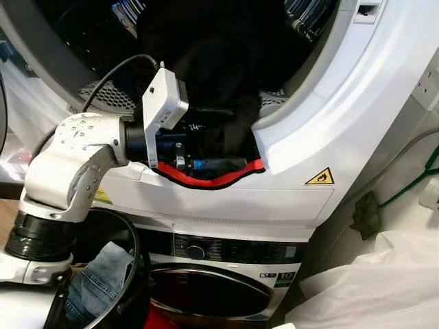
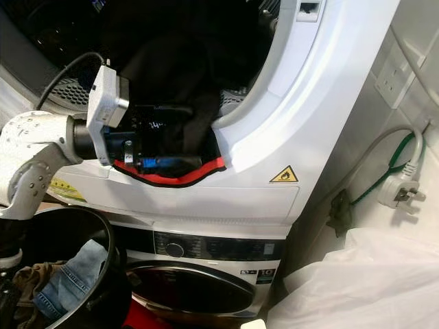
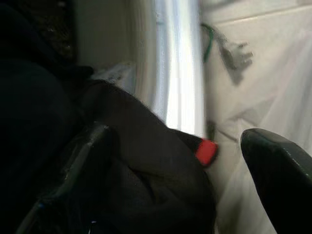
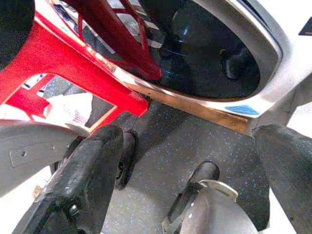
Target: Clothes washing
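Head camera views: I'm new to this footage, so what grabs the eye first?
The left pincer reaches into the open upper drum, working at a black garment with red trim that spills over the drum's lip. Below sits a second machine's dark round door, and a black basket holding jeans stands at lower left.

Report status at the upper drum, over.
Left gripper open at the upper drum's opening, fingers around the black garment with red trim hanging over the rim. Right gripper open, low over the floor. Nothing blocking.
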`<state>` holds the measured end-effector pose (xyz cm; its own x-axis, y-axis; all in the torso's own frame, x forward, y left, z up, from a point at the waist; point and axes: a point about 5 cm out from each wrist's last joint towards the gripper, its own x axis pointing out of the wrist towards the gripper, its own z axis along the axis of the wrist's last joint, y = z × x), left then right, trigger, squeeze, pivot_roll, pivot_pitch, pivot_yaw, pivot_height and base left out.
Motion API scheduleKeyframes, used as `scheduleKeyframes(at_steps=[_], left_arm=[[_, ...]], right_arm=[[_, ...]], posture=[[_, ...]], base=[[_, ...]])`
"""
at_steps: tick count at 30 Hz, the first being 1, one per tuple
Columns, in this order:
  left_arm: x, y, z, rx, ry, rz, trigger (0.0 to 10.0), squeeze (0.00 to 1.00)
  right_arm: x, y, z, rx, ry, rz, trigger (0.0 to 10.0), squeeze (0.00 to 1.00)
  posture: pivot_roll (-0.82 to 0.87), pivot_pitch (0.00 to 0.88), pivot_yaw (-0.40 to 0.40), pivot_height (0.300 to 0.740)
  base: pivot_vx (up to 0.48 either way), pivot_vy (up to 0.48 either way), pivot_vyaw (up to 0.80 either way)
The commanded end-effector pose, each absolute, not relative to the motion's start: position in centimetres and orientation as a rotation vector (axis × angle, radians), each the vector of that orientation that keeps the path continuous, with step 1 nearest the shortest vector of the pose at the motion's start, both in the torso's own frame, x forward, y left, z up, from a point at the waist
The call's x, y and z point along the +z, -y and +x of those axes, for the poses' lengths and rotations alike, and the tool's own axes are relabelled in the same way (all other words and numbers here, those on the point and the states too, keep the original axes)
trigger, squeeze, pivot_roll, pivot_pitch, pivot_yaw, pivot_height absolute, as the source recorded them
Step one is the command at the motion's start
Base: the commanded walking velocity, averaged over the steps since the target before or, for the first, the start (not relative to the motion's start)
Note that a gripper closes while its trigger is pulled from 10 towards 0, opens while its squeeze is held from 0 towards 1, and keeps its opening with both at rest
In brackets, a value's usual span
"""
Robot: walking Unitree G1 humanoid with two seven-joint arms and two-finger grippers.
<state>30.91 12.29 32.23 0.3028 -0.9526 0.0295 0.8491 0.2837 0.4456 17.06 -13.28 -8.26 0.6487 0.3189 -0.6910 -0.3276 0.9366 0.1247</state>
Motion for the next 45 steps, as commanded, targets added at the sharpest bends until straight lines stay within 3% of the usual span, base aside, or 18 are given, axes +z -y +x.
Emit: scheduleKeyframes(at_steps=[1,9,20,28,39,45], left_arm=[[33.1,-13.2,32.3,-1.070,0.316,0.384,10.0,0.00],[35.5,-13.9,34.1,-0.906,0.388,0.338,10.0,0.00],[37.8,-15.3,39.8,-0.587,0.380,0.217,10.0,0.00],[38.8,-15.8,41.1,-0.443,0.405,0.155,10.0,0.00],[40.8,-14.1,41.1,-0.380,0.477,0.110,10.0,0.00],[40.7,-11.8,41.1,-0.466,0.471,0.093,10.0,0.00]], right_arm=[[-8.6,13.1,16.5,0.365,-0.812,-0.007,10.0,0.00],[-8.6,12.8,16.4,0.372,-0.812,-0.006,10.0,0.00],[-8.7,12.6,16.2,0.374,-0.815,0.000,10.0,0.00],[-8.9,12.5,15.7,0.373,-0.819,0.006,10.0,0.00],[-8.9,12.7,15.5,0.361,-0.820,0.010,10.0,0.00],[-9.0,12.7,15.4,0.355,-0.819,0.010,10.0,0.00]], posture=[[0.00,0.074,0.023,0.740],[0.01,0.072,0.024,0.740],[-0.01,0.089,0.039,0.740],[-0.04,0.106,0.063,0.740],[-0.08,0.111,0.078,0.740],[-0.09,0.115,0.083,0.740]], base=[[0.000,0.000,0.00],[0.000,0.000,0.00],[0.000,0.000,0.00],[0.000,0.000,0.00],[0.000,0.000,0.00],[0.000,0.000,0.00]])
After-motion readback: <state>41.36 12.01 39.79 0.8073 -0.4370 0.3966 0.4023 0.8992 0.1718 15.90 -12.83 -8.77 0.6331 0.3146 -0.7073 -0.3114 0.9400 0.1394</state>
